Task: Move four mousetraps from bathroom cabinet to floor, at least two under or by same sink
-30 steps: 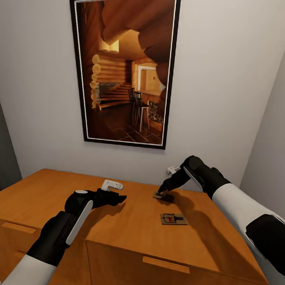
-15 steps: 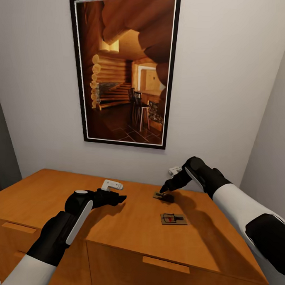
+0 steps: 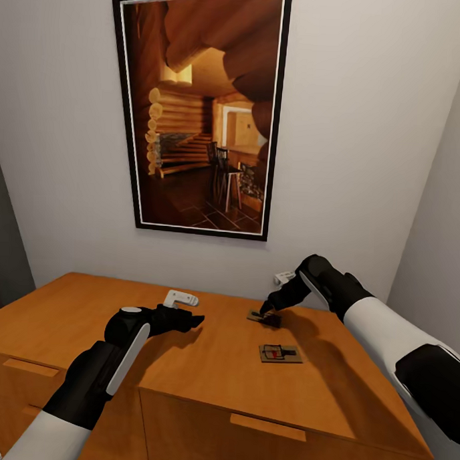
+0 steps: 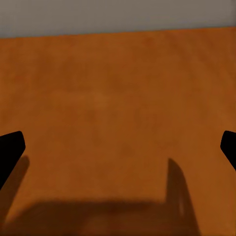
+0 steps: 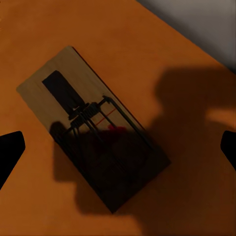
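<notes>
Right of centre, head view: right gripper (image 3: 269, 311) spread wide just above far trap (image 3: 263, 318), not gripping | near trap (image 3: 279, 353) flat on cabinet (image 3: 85, 317) top, just below | lower left: left gripper (image 3: 189, 319) wide apart over bare wood | wall picture (image 3: 202, 108) above.

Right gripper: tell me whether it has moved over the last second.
Yes. The right gripper has shifted slightly right, still over the far mousetrap on the cabinet. The near mousetrap has stayed put.
</notes>
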Motion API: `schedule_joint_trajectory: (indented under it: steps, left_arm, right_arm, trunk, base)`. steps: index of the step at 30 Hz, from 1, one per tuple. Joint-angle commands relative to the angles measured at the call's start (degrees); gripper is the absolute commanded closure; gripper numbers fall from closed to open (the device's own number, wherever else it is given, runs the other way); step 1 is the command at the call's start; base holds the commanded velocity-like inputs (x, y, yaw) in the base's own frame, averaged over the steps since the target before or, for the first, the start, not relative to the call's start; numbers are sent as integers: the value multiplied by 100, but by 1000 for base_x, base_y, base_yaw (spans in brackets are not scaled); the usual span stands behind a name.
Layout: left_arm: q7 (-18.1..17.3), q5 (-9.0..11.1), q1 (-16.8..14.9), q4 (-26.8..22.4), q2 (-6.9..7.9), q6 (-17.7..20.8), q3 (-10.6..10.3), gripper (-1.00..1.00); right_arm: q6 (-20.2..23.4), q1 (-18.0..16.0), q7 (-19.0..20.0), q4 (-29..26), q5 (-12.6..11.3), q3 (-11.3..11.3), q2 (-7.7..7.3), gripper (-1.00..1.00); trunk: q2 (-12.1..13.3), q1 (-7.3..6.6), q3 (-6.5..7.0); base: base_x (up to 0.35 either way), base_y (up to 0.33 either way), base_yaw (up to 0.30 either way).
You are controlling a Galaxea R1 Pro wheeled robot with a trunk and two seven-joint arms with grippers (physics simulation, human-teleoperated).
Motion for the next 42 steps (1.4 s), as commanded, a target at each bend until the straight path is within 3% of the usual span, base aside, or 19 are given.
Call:
schedule_joint_trajectory:
  steps: [1,42]
  left_arm:
    - [6,22,-5,-5,4,26,-5,-100]
    - [8,24,-5,-5,4,26,-6,-100]
  right_arm:
    - [19,-9,-19,-6,-55,42,-7,-100]
    - [19,-9,-26,-2,-52,54,49,-100]
  trunk:
    - [-4,0,-7]
    - [-4,0,-7]
  base:
    - [0,0,0]
    - [10,0,0]
